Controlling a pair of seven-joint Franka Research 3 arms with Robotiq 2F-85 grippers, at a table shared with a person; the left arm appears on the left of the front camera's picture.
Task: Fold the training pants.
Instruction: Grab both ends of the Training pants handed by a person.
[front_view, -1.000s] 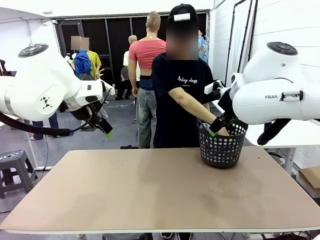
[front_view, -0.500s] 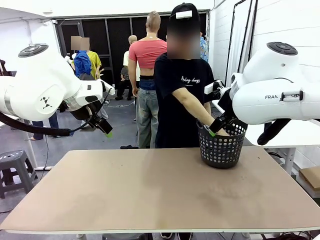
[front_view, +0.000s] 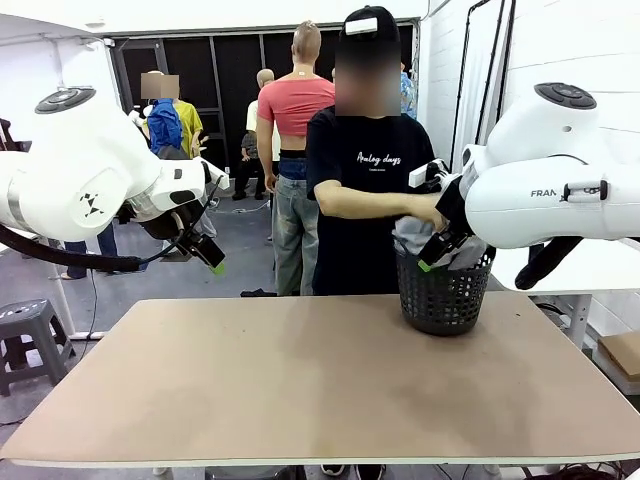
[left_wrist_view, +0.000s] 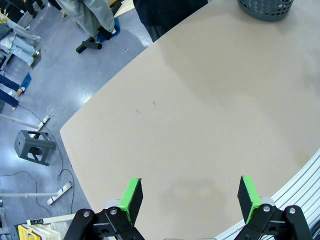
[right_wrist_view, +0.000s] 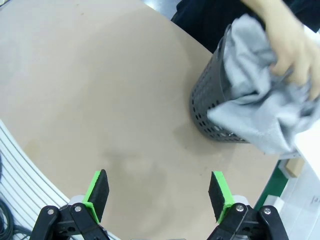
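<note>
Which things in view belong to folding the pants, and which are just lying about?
Job: light grey soft jersey training pants, person's hand gripping them, black mesh plastic basket holding them, beige flat table.
Lying about: grey plastic stool on the floor, brown cardboard box beside the table.

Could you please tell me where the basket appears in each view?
Front view: basket right of centre, near the far edge of the table.
Left wrist view: basket at the top right, cut by the edge.
Right wrist view: basket upper right, pants spilling over it.
Shared landmark: the table.
</note>
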